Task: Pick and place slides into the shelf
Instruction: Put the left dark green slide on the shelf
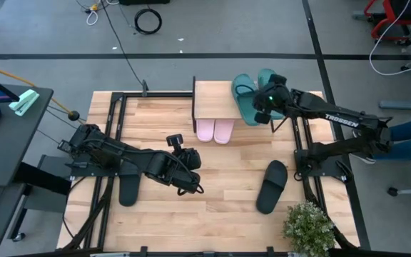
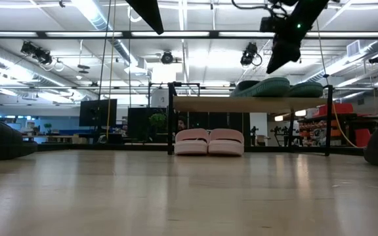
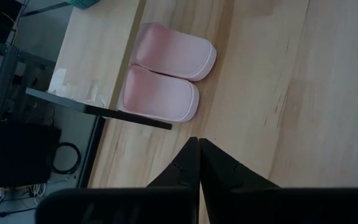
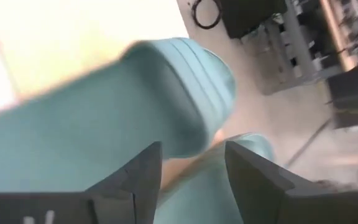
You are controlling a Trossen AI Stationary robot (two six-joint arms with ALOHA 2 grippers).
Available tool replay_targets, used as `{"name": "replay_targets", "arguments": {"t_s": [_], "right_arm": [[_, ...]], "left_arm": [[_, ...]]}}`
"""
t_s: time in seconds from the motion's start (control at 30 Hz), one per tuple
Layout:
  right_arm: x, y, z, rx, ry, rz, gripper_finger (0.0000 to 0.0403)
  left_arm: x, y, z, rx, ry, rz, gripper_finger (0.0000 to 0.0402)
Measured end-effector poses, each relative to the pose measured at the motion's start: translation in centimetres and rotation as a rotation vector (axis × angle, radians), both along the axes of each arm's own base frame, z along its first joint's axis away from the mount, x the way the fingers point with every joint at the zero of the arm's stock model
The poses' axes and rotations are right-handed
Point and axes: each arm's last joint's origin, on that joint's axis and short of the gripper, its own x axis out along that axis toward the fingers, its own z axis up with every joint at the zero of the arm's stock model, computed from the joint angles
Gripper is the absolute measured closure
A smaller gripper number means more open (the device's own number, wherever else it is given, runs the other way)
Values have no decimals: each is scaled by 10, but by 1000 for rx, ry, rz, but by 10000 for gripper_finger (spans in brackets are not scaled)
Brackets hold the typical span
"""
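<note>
Two teal slides [image 1: 252, 96] sit on the shelf [image 1: 212, 98] top at its right end, lying just under the right gripper [image 1: 264, 107]; that gripper hovers above them with its fingers apart and nothing between them, released; the right wrist view shows a teal strap [image 4: 185, 93] just ahead of the fingertips. Two pink slides [image 1: 214, 130] stand side by side beneath the plank, heels poking out toward the table's middle; from the left gripper [image 1: 191, 180] they lie straight ahead, across open table. That left gripper is clenched on nothing, fingers pressed together, well above the tabletop [image 1: 227, 193].

Two black slides remain, so I judge the job four parts done. One black slide [image 1: 129, 190] lies just beside the left arm, behind and to the outer side of its gripper, long axis running roughly toward the shelf; the other black slide [image 1: 271, 185] lies well apart from the right gripper, back toward that arm's base, tilted slightly off the same line. By my reckoning each arm is nearer its own black slide; a potted plant [image 1: 307, 227] stands just beyond the right one, something to mind on the reach.
</note>
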Motion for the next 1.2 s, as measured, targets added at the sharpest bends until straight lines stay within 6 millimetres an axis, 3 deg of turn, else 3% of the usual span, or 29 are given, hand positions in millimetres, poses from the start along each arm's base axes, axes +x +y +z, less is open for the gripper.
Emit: {"name": "replay_targets", "arguments": {"t_s": [0.2,0.47,0.57,0.73,1.0,1.2], "right_arm": [[2,23,9,177,-238,47,250],[13,60,10,347,-366,112,392],[17,78,10,396,-388,147,387],[18,109,9,470,-426,140,398],[3,171,-16,454,-390,147,399],[-3,203,-32,384,-423,158,400]], "left_arm": [[4,12,0,-3,-3,36,397],[24,73,3,4,-53,163,399],[41,101,10,-39,-136,104,400],[70,158,21,-256,-371,-129,400],[78,248,-23,-200,-288,7,401],[100,289,-45,-237,-498,-83,401]]}}
